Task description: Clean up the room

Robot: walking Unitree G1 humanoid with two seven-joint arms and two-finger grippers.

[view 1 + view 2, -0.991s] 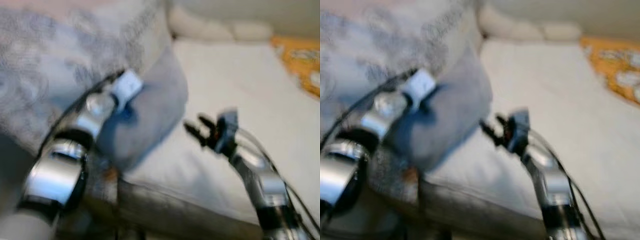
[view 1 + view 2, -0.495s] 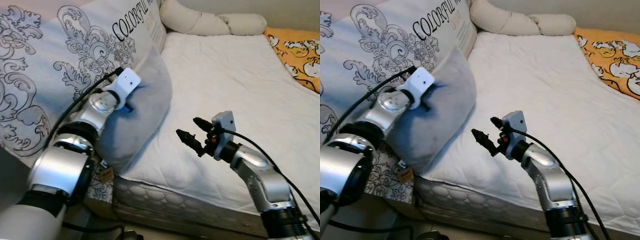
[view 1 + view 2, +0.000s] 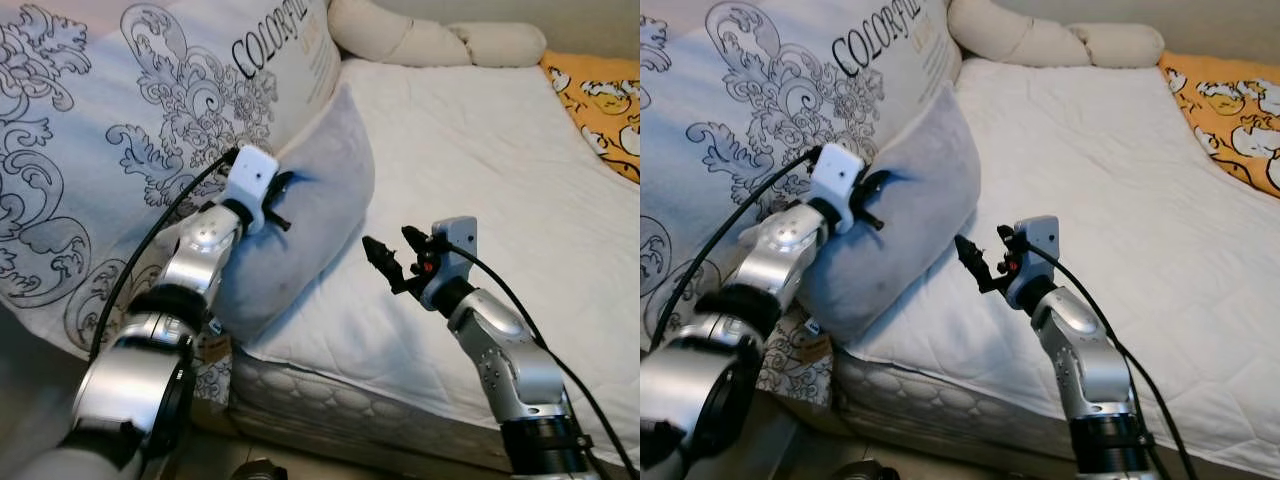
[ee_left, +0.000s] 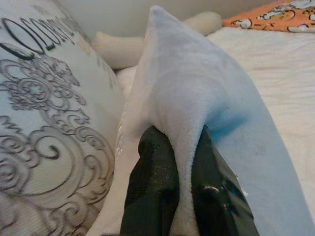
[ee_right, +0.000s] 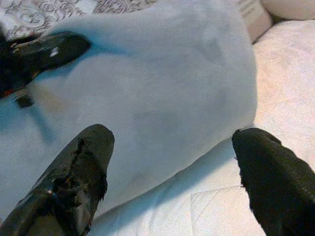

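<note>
A grey pillow (image 3: 300, 240) is pinched by the left pincer (image 3: 280, 200) along its near edge, a fold of the plush fabric being squeezed between the two black fingers (image 4: 152, 191), as is seen in the left wrist view; the fingertips themselves are pressed against the sides of the fold and can be made out. The pillow is propped at the left side of the bed (image 3: 480, 160), its far side leaning against a large cushion (image 3: 120, 130) printed with dark scrollwork and lettering, of which only the start, "COLORFU", can be read before the rest is cut off by the pillow and the frame's top. The lower part of the pillow is hidden behind the left arm. The right pincer (image 3: 392, 252) is held above the white quilted mattress, just beside the pillow's right flank and apart from it, with its fingers spread wide and nothing between them; in the right wrist view the pillow is seen beyond the gap, and one dark finger of the left pincer shows at the pillow's far edge. Beyond both pincers, at the head of the bed, a cream bolster (image 3: 430, 40) is laid across. An orange patterned cloth (image 3: 600, 100) is cut off by the frame's edge, well away to the right of the right pincer.
</note>
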